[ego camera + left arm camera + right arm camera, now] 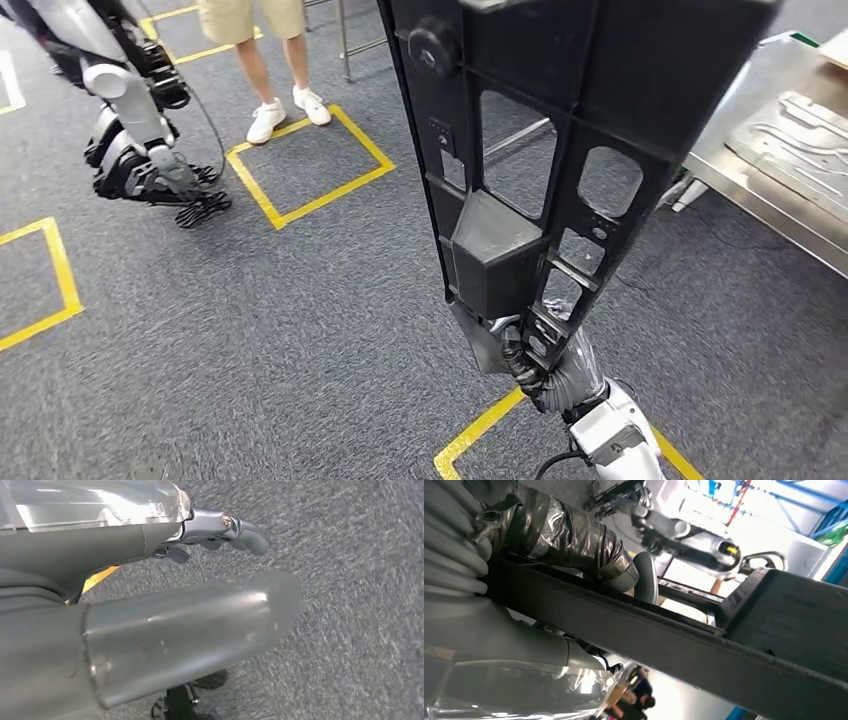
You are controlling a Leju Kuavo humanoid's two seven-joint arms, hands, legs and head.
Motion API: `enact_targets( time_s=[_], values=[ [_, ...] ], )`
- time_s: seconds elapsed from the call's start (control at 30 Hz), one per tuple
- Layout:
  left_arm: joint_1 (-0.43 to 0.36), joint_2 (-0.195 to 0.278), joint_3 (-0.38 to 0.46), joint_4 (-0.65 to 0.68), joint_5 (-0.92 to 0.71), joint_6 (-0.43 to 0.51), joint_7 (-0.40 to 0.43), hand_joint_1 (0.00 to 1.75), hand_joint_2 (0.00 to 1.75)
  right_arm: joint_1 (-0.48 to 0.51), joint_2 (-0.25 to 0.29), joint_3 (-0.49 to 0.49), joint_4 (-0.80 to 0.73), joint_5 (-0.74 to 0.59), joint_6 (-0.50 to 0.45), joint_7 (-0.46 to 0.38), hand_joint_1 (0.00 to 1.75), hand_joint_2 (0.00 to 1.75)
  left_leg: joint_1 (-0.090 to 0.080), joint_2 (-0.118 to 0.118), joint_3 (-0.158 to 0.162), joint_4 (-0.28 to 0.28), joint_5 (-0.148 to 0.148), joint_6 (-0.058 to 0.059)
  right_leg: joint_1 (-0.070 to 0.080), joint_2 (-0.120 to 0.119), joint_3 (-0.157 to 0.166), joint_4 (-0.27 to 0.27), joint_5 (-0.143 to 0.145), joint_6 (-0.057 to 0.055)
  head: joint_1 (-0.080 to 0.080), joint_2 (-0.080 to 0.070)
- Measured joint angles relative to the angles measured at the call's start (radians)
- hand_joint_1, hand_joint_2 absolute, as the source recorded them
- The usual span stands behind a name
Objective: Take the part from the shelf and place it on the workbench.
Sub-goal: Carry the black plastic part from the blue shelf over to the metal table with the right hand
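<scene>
While right robot hand [530, 352] grips it, part [560, 150]: black, cutouts.

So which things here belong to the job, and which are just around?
Job: large black plastic frame part with cut-outs, held by the right robot hand; steel workbench.
Around: person in white trainers; yellow floor tape squares; left robot hand, holding nothing.

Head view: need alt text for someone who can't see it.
The robot's right hand grips the lower end of a large black plastic part with open cutouts, holding it up over grey carpet marked with yellow tape squares. Another robot is at far left, a person's legs stand behind, and a metal workbench is at right.
</scene>
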Motion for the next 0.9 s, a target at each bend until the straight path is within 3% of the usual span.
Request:
enact_targets(
  time_s=[0.03, 0.07, 0.1, 0.17, 0.23, 0.3, 0.33, 0.4, 0.43, 0.5, 0.53, 0.57, 0.63, 0.67, 0.73, 0.8, 0.83, 0.9],
  values=[
    [0.001, 0.0, 0.0, 0.0, 0.0, 0.0, 0.0, 0.0, 0.0, 0.001, 0.0, 0.001, 0.002, 0.0, 0.0, 0.0, 1.75, 1.75, -0.001, 0.012, 0.001, 0.0, -0.002, 0.001, -0.001, -0.004, -0.015, 0.026, -0.001, 0.001, 0.0, 0.0],
    [0.0, 0.0, 0.0, 0.0, 0.0, 0.0, 0.0, 0.0, 0.0, 0.002, 0.0, 0.001, 0.004, 0.0, 0.0, 0.0, 1.75, 1.75, -0.002, 0.023, 0.003, 0.0, -0.004, 0.0, -0.002, -0.006, -0.009, 0.013, 0.017, 0.0, 0.0, 0.0],
    [0.0, 0.0, 0.0, 0.0, 0.0, 0.0, 0.0, 0.0, 0.0, 0.002, 0.0, 0.001, 0.005, 0.0, 0.0, 0.0, 1.75, 1.75, -0.003, 0.033, 0.006, 0.0, -0.006, -0.001, -0.001, -0.011, 0.018, -0.04, 0.051, -0.004, 0.0, 0.0],
    [-0.001, 0.0, 0.0, 0.0, 0.0, 0.0, 0.0, 0.0, 0.0, 0.001, 0.0, 0.001, 0.006, 0.0, 0.0, 0.0, 1.75, 1.75, -0.005, 0.052, 0.015, -0.001, -0.012, -0.005, 0.008, -0.044, 0.091, -0.18, 0.107, -0.016, 0.0, 0.0],
    [-0.002, 0.0, 0.001, 0.0, 0.0, 0.0, 0.0, 0.0, 0.0, -0.001, 0.0, 0.001, 0.005, 0.001, 0.0, 0.0, 1.75, 1.75, -0.006, 0.068, 0.02, -0.003, -0.017, -0.013, 0.02, -0.065, 0.124, -0.249, 0.122, -0.029, 0.0, 0.0],
    [-0.004, -0.001, 0.001, 0.0, 0.0, 0.0, 0.0, 0.0, 0.0, -0.001, 0.0, 0.001, 0.005, 0.001, 0.0, -0.001, 1.75, 1.75, -0.006, 0.084, 0.027, -0.008, -0.019, -0.024, 0.024, -0.05, 0.125, -0.258, 0.123, -0.038, 0.0, 0.0],
    [-0.006, -0.002, 0.001, 0.0, 0.0, 0.0, 0.0, 0.0, 0.0, 0.0, 0.0, 0.001, 0.005, 0.001, 0.0, -0.001, 1.75, 1.75, -0.005, 0.08, 0.03, -0.007, -0.023, -0.03, 0.022, -0.04, 0.131, -0.267, 0.127, -0.043, 0.0, 0.0],
    [-0.008, -0.002, 0.001, 0.0, 0.0, -0.001, -0.001, 0.0, 0.0, -0.001, 0.001, 0.001, 0.005, 0.001, 0.0, -0.001, 1.75, 1.75, -0.003, 0.042, 0.016, 0.036, -0.053, -0.037, 0.015, -0.024, 0.145, -0.288, 0.136, -0.054, 0.0, 0.0],
    [-0.007, -0.002, 0.001, 0.0, 0.0, 0.0, -0.001, 0.0, 0.0, -0.002, 0.002, 0.002, 0.006, 0.001, 0.0, -0.001, 1.75, 1.75, -0.001, 0.018, -0.008, 0.088, -0.081, -0.039, 0.013, -0.016, 0.148, -0.291, 0.138, -0.057, 0.0, 0.0],
    [-0.002, 0.0, 0.002, 0.0, 0.0, 0.0, 0.0, 0.0, 0.0, -0.003, 0.003, 0.002, 0.006, 0.001, 0.0, -0.001, 1.75, 1.75, 0.0, -0.003, -0.075, 0.216, -0.134, -0.043, 0.012, 0.004, 0.149, -0.29, 0.136, -0.062, 0.0, 0.0],
    [0.0, 0.0, 0.003, 0.0, 0.0, 0.0, 0.0, 0.0, 0.0, -0.002, 0.004, 0.003, 0.007, 0.001, 0.0, -0.001, 1.75, 1.75, 0.0, -0.005, -0.098, 0.254, -0.139, -0.045, 0.012, 0.016, 0.149, -0.288, 0.135, -0.062, 0.0, 0.0],
    [0.001, 0.0, 0.003, 0.0, 0.0, 0.0, 0.0, 0.0, 0.0, -0.001, 0.004, 0.003, 0.007, 0.001, 0.0, -0.001, 1.75, 1.75, 0.001, -0.005, -0.105, 0.255, -0.124, -0.047, 0.012, 0.028, 0.149, -0.285, 0.133, -0.061, 0.0, 0.0],
    [0.0, 0.0, 0.003, 0.0, 0.0, 0.0, 0.0, 0.0, 0.0, -0.001, 0.004, 0.003, 0.008, 0.001, 0.0, -0.001, 1.75, 1.75, 0.005, -0.018, -0.064, 0.149, -0.049, -0.049, 0.009, 0.052, 0.149, -0.272, 0.126, -0.055, 0.0, 0.0],
    [0.0, 0.001, 0.004, 0.0, 0.0, 0.0, 0.0, 0.0, 0.0, -0.001, 0.004, 0.003, 0.008, 0.001, 0.0, -0.001, 1.75, 1.75, 0.006, -0.038, -0.036, 0.086, -0.022, -0.049, 0.008, 0.063, 0.146, -0.263, 0.12, -0.049, 0.0, 0.0],
    [-0.001, 0.001, 0.004, 0.0, 0.0, 0.0, 0.0, 0.0, 0.0, -0.001, 0.004, 0.004, 0.009, 0.001, 0.0, -0.001, 1.75, 1.75, 0.007, -0.068, -0.005, 0.016, -0.003, -0.042, 0.007, 0.082, 0.136, -0.248, 0.114, -0.037, 0.0, 0.0],
    [-0.002, 0.001, 0.004, 0.0, 0.0, 0.0, 0.0, 0.0, 0.0, 0.0, 0.004, 0.004, 0.009, 0.001, 0.0, -0.001, 1.75, 1.75, 0.003, -0.061, -0.002, 0.012, -0.006, -0.03, 0.004, 0.1, 0.128, -0.247, 0.116, -0.026, 0.0, 0.0],
    [-0.003, 0.002, 0.004, 0.0, 0.0, 0.0, 0.0, 0.0, 0.0, 0.001, 0.004, 0.004, 0.009, 0.001, 0.0, -0.001, 1.75, 1.75, 0.003, -0.051, 0.0, 0.008, -0.003, -0.023, 0.003, 0.098, 0.126, -0.246, 0.115, -0.02, 0.0, 0.0],
    [-0.004, 0.002, 0.004, 0.0, 0.0, 0.0, -0.001, 0.0, 0.0, 0.0, 0.004, 0.003, 0.008, 0.001, 0.0, -0.001, 1.75, 1.75, 0.005, -0.031, 0.004, -0.001, 0.002, -0.01, 0.005, 0.057, 0.108, -0.207, 0.091, -0.01, 0.0, 0.0]
  ],
)
